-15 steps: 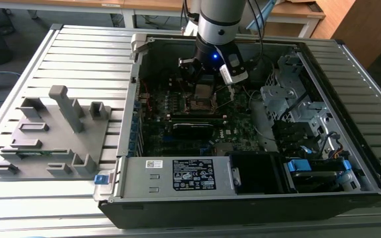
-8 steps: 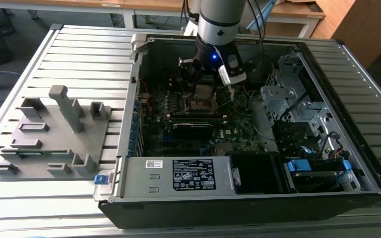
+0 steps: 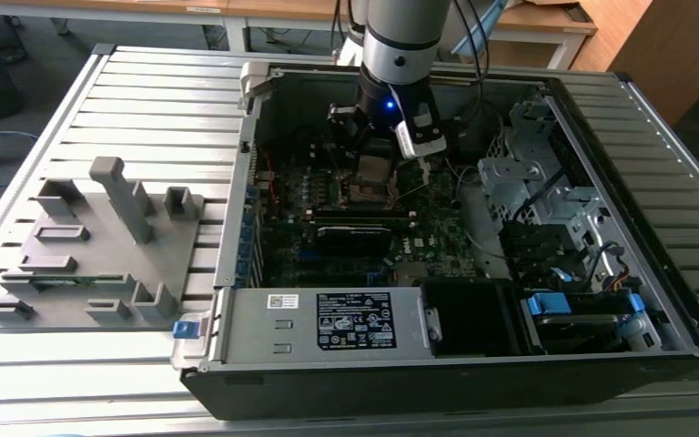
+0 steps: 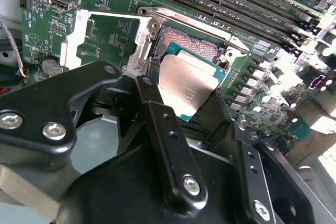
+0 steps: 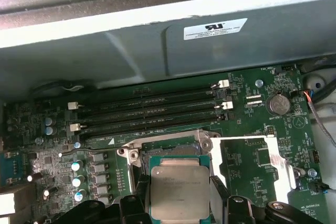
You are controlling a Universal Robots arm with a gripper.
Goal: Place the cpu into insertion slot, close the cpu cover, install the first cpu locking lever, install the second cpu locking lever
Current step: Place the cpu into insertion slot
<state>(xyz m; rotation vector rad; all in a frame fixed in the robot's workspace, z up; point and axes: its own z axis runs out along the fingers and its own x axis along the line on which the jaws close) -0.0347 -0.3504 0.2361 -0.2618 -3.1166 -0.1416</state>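
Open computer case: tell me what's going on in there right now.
A robot arm reaches down into the computer case, over the motherboard. Its tool grips the cpu by two opposite edges, right over the insertion slot, whose contacts are partly exposed. The cpu cover is flipped open and lies beside the slot. The cpu does not look seated yet.

In the second wrist view, the fingers (image 4: 168,135) hid one edge of the cpu (image 4: 186,85) and part of the insertion slot (image 4: 190,45). The exterior view cropped the arm (image 3: 404,36).
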